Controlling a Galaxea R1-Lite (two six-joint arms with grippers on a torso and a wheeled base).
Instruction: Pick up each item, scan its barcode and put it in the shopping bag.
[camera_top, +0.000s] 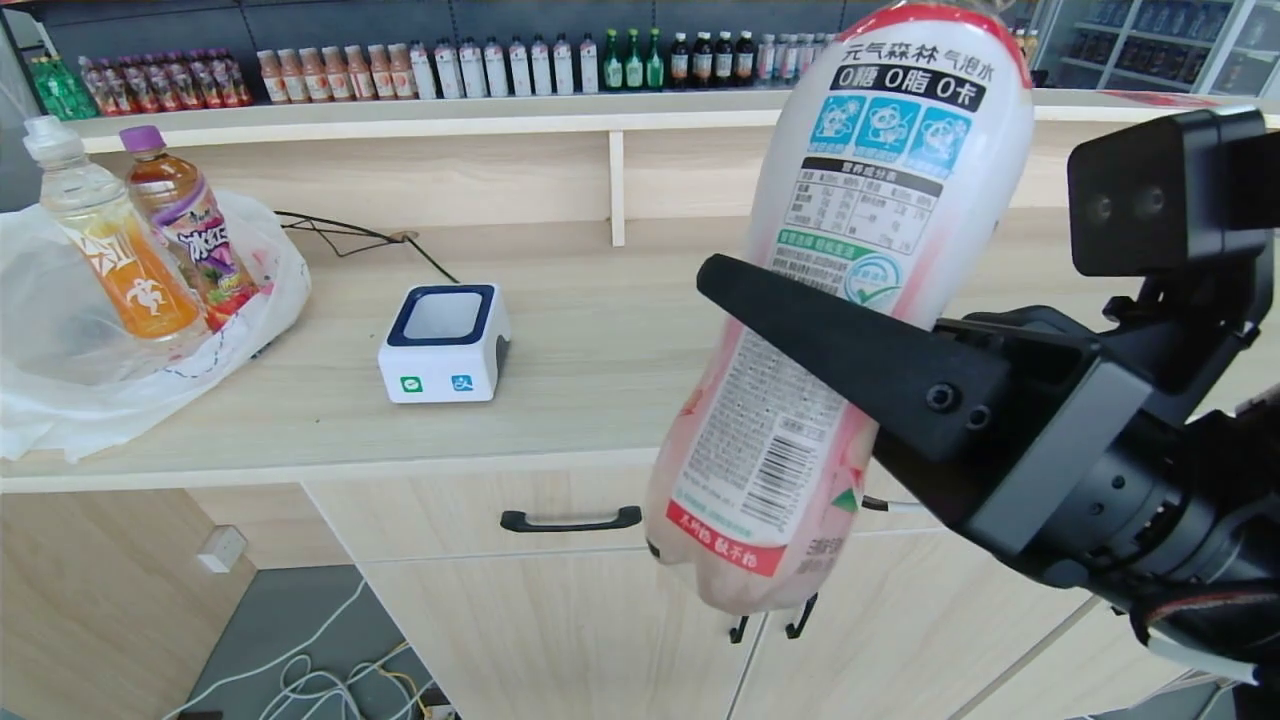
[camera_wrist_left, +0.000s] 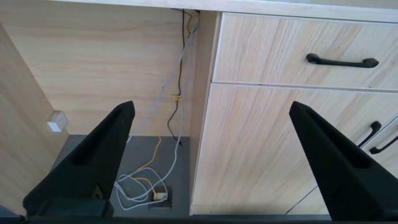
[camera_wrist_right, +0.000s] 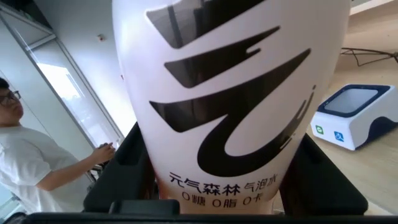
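My right gripper (camera_top: 800, 330) is shut on a pink and white drink bottle (camera_top: 850, 300), held high in front of the counter, tilted, with its barcode (camera_top: 780, 480) facing the head camera. The same bottle (camera_wrist_right: 230, 93) shows up close in the right wrist view. The white and blue barcode scanner (camera_top: 443, 342) sits on the wooden counter to the bottle's left, also seen as scanner (camera_wrist_right: 354, 115). A white shopping bag (camera_top: 60, 330) lies at the counter's left end with two bottles (camera_top: 150, 230) in it. My left gripper (camera_wrist_left: 211, 162) is open, low, before the cabinet front.
Rows of bottles line the shelf (camera_top: 450, 70) behind the counter. A black cable (camera_top: 340, 235) runs across the counter to the scanner. Drawers with black handles (camera_top: 570, 520) lie below the counter edge. Loose cables (camera_wrist_left: 149, 186) lie on the floor.
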